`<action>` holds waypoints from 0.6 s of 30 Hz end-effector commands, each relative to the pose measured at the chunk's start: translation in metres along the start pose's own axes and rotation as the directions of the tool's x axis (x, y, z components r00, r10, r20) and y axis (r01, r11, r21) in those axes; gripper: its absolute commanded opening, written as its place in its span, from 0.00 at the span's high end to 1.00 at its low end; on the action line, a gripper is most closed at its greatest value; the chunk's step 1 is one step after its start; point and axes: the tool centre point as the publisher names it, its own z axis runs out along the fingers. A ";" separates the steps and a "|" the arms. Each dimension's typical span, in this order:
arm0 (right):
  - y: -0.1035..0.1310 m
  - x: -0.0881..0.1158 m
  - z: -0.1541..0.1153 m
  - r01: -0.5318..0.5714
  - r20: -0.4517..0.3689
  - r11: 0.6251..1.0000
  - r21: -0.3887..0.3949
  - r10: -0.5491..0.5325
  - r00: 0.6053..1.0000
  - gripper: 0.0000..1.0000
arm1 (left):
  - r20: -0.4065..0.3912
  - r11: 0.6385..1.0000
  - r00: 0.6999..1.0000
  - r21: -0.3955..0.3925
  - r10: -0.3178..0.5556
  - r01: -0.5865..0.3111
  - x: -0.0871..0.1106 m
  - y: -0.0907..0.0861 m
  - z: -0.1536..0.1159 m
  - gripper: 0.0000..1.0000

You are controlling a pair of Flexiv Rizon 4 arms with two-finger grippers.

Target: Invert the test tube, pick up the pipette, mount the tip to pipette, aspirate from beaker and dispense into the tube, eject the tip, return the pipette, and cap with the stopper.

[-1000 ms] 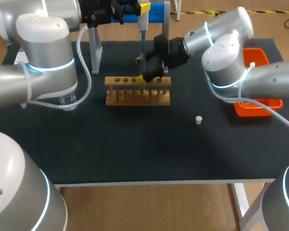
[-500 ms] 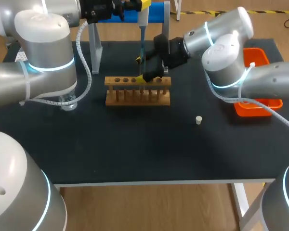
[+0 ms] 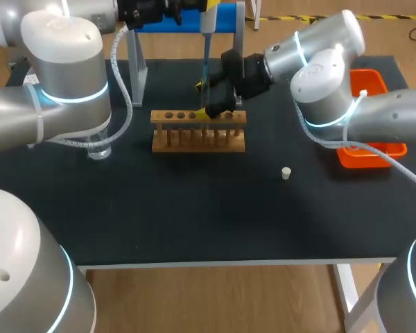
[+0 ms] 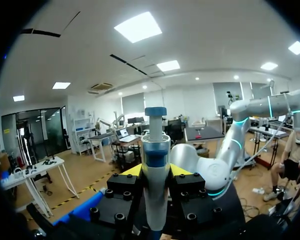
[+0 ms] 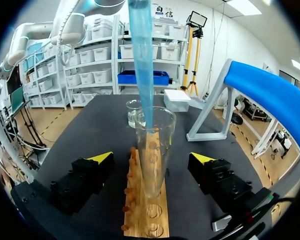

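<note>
Gripping pipette point(image 4: 156, 150), left hand point(image 4: 156, 171) half hidden, tube point(image 5: 154, 150) base obscured by rack point(image 5: 146, 220).

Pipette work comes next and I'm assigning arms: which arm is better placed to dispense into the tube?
Left, probably. The left gripper is shut on the pipette, whose blue tip reaches the mouth of the tube. The right gripper stands open either side of the tube in the rack, gripping nothing.

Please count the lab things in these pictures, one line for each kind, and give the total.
Wooden rack: 1
Test tube: 1
Pipette: 1
Pipette tip: 1
Beaker: 1
Stopper: 1
Pipette stand: 1
Orange tray: 1
White box: 1
Total: 9
</note>
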 end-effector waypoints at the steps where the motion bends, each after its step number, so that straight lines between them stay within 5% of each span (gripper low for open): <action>1: 0.000 0.000 -0.002 0.000 -0.003 1.000 0.003 0.000 1.000 0.00 | 0.004 1.000 1.000 -0.005 0.006 -0.006 0.002 -0.007 0.001 1.00; 18: 0.000 0.000 -0.002 0.000 -0.003 1.000 0.003 0.000 1.000 0.00 | 0.073 0.998 0.995 -0.004 0.066 -0.066 0.009 -0.032 -0.025 1.00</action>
